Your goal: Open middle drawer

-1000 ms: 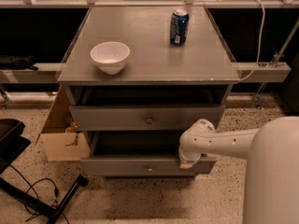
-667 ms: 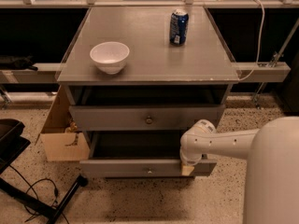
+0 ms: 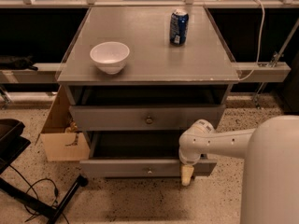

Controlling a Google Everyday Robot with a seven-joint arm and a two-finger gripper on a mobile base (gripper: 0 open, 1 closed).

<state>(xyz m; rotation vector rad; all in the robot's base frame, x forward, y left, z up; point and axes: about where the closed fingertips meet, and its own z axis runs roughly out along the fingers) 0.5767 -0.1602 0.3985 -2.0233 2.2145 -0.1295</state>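
Under the tabletop (image 3: pixel 149 59), where does the middle drawer stand? (Inspector)

The middle drawer (image 3: pixel 121 168) is the lower of the two fronts in view. It stands drawn partly out, with its dark inside showing behind the front. Its knob (image 3: pixel 149 171) is at centre and nothing is holding it. (Operator)

Where is your tool? (Inspector)

My gripper (image 3: pixel 187 174) hangs at the drawer front, to the right of the knob, with my arm (image 3: pixel 224 141) reaching in from the right. I cannot tell whether it is wide, narrow or clamped on the front. (Operator)

State the hazards. (Inspector)

1. My contact point is off centre, so a further pull could skew the drawer and jam it.
2. If I only hook the edge, the gripper may slip off.
3. Overtravel could bring the drawer out of the cabinet.
4. A dark stand leg (image 3: pixel 70 192) lies on the floor near the drawer's left corner, and more travel may strike it.
5. A sudden jerk could shake the cabinet. The upper drawer (image 3: pixel 112 118) may slide and the can (image 3: pixel 178 27) may topple. The bowl (image 3: pixel 110 56) looks less at risk. (Operator)
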